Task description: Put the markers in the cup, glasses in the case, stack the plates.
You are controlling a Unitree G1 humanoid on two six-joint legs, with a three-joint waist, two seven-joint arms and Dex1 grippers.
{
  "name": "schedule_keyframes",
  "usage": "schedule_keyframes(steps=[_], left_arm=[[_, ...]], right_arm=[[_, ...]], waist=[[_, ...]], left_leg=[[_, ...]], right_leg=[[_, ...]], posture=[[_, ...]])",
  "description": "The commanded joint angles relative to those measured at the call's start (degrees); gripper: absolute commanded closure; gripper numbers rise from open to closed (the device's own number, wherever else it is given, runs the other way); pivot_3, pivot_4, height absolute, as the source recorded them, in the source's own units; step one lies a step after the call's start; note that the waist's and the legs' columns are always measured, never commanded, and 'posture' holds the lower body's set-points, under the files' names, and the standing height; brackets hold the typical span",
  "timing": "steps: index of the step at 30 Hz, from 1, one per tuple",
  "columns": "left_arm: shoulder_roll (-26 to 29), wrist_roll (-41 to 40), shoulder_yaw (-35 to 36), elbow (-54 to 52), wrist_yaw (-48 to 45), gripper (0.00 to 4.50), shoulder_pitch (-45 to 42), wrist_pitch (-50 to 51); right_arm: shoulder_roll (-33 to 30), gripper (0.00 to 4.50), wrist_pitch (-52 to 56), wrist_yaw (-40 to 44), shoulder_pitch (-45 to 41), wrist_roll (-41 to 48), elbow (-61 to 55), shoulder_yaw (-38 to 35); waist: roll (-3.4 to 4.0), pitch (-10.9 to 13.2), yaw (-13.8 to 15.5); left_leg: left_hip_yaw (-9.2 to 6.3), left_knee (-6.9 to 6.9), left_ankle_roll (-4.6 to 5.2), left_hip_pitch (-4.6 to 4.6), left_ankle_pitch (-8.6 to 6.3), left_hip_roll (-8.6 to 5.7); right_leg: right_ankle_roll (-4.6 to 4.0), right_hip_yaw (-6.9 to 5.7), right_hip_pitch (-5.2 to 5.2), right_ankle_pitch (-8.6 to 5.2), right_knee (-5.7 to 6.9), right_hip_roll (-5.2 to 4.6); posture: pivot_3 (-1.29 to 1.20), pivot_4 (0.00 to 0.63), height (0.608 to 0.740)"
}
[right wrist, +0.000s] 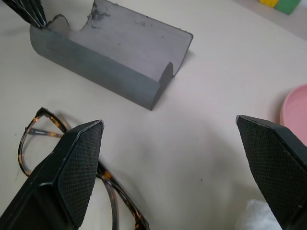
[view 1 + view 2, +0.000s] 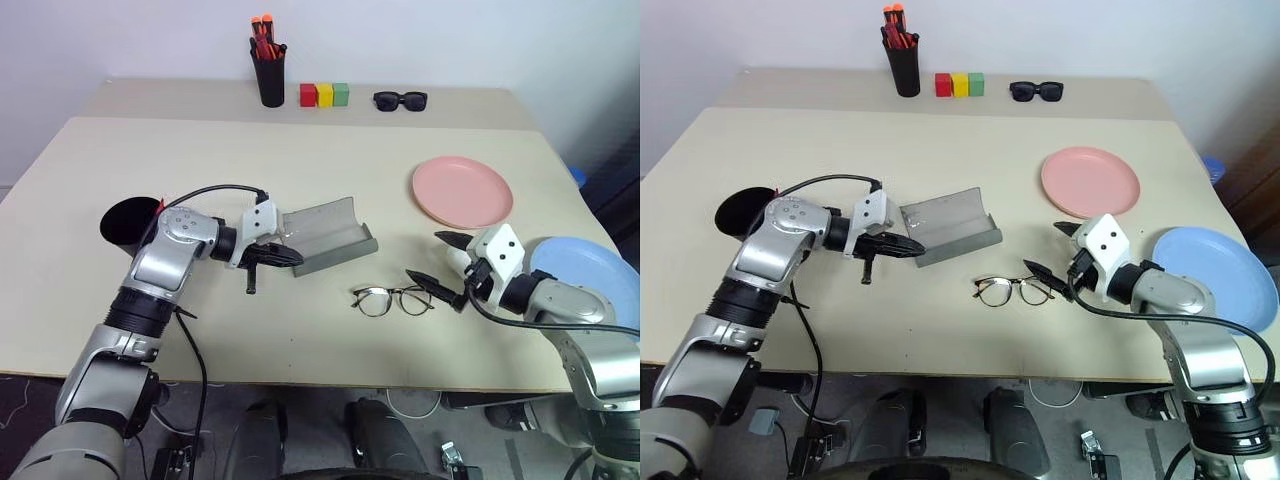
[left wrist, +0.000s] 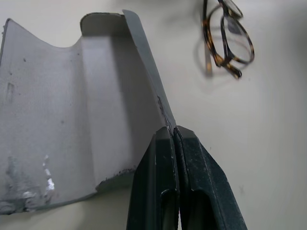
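While my left gripper [image 2: 283,256] is pinched together on the near edge of the open grey case [image 2: 325,234] at mid-table, my right gripper [image 2: 445,265] stands spread wide just right of the wire-rimmed glasses [image 2: 392,299], which lie on the table in front of the case.
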Motion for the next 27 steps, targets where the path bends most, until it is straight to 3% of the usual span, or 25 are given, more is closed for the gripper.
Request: schedule_keyframes(steps=[1,4,14,17,21,27], left_arm=[[-1.2,-1.8,1.1,-1.1,2.5,3.13,-1.8,3.1],[-1.2,-0.4,-0.5,-2.2,4.1,1.58,-1.4,4.2],[-0.8,-1.0,-3.5,-5.7,3.8,1.58,0.8,6.8],[-0.2,-0.5,-3.6,-5.0,3.9,2.41,1.0,5.8],[0.7,0.2,-4.1,-4.1,3.4,4.45,0.8,2.5],[4.5,-0.1,-4.8,-2.3,-3.0,4.45,1.2,-6.9]], right_arm=[[0.2,0.0,-1.0,-0.3,-0.5,-0.1,-0.7,-0.3],[0.7,0.0,-1.3,-0.8,-0.3,-0.5,-0.3,-0.1],[1.8,0.0,-1.8,-1.8,-0.7,-1.5,0.4,0.4],[1.8,0.0,-1.6,-1.8,-0.8,-1.5,0.1,0.6],[1.5,0.0,-1.5,-1.7,-1.0,-1.5,0.1,0.5],[0.7,0.0,-1.0,-1.2,-0.7,-0.9,-0.6,-0.2]], waist=[[0.0,0.0,-0.1],[0.0,0.0,-0.2],[0.0,0.0,-0.1],[0.0,0.0,-0.1],[0.0,0.0,-0.2],[0.01,0.0,-0.2]], left_leg=[[0.0,0.0,0.0,0.0,0.0,0.0],[-0.01,0.0,0.0,0.0,0.0,0.0],[-0.01,0.0,0.0,0.01,0.0,0.0],[0.0,0.0,0.0,0.01,0.0,0.0],[-0.01,0.0,0.0,0.02,0.0,0.0],[0.0,0.0,0.0,0.02,0.0,0.0]], right_leg=[[0.0,0.0,0.0,0.0,0.0,0.0],[0.0,0.0,0.0,0.0,0.02,0.01],[0.0,0.0,0.0,0.0,0.04,0.02],[0.0,0.0,0.0,0.0,0.04,0.01],[0.0,0.0,-0.01,0.0,0.04,0.02],[0.0,0.0,-0.01,0.0,0.04,0.02]], posture=[[0.0,0.15,0.725],[0.0,0.15,0.725],[0.0,0.15,0.725],[0.0,0.15,0.725],[0.0,0.15,0.725],[0.0,0.15,0.725]])
